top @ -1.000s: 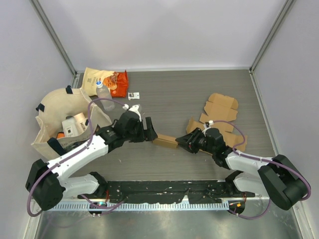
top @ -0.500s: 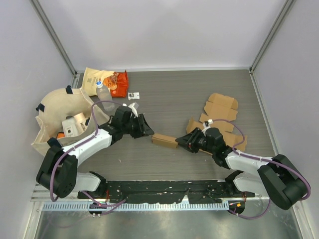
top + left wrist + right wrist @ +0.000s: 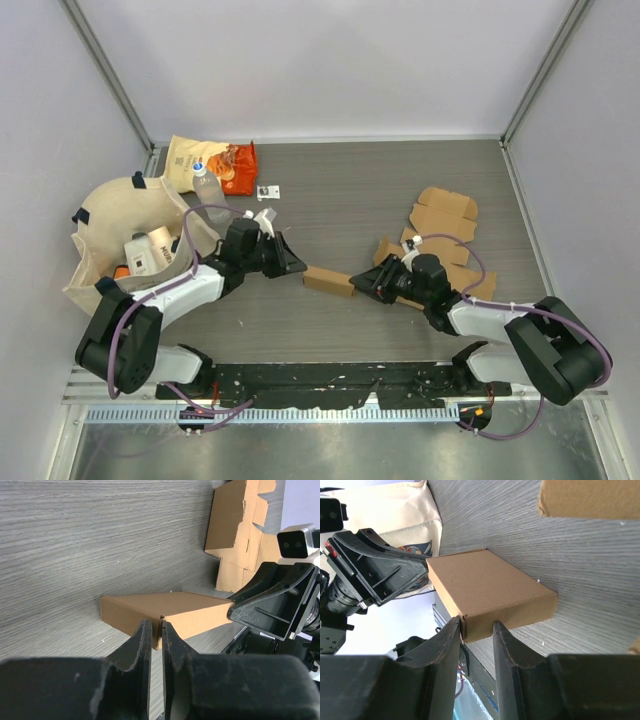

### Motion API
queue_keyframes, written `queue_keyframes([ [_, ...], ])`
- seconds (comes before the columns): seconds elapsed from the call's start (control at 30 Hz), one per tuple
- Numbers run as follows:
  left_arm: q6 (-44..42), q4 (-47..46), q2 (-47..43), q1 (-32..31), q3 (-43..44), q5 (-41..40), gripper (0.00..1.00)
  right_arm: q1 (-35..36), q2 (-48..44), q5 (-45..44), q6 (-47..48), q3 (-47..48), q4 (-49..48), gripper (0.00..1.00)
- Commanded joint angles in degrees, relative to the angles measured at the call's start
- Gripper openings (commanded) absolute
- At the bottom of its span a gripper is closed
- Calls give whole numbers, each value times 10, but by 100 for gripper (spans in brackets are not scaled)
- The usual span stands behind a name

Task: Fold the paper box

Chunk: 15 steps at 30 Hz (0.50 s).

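We note the flat, closed brown cardboard box (image 3: 330,281) held above the grey wood-grain table (image 3: 350,190), well right of the cream canvas tote bag (image 3: 100,215). The left gripper (image 3: 297,266) sits at the box's bag-side end, fingers drawn almost together with a thin slit between. The right gripper (image 3: 364,285) meets the end away from the bag, fingers parted at a corner; we cannot tell whether they press it.

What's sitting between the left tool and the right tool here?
The closed brown box is between them above the table, with the left tool at its left end and the right tool at its right end. The top view shows this best.
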<state>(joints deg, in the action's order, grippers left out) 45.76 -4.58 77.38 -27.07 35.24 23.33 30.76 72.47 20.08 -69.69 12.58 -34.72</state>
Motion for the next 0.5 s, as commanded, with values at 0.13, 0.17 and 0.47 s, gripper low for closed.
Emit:
queue_keyframes([
  [0.13, -35, 55, -25, -5, -56, -37, 1, 10, 27, -21, 179, 14, 134, 1],
  [0.17, -30, 54, -35, -5, -73, -43, 1, 15, 22, -32, 197, 16, 144, 1],
  [0.47, 35, 105, -170, -5, -127, -53, 38, 81, 17, -71, 197, -1, 177, 17],
])
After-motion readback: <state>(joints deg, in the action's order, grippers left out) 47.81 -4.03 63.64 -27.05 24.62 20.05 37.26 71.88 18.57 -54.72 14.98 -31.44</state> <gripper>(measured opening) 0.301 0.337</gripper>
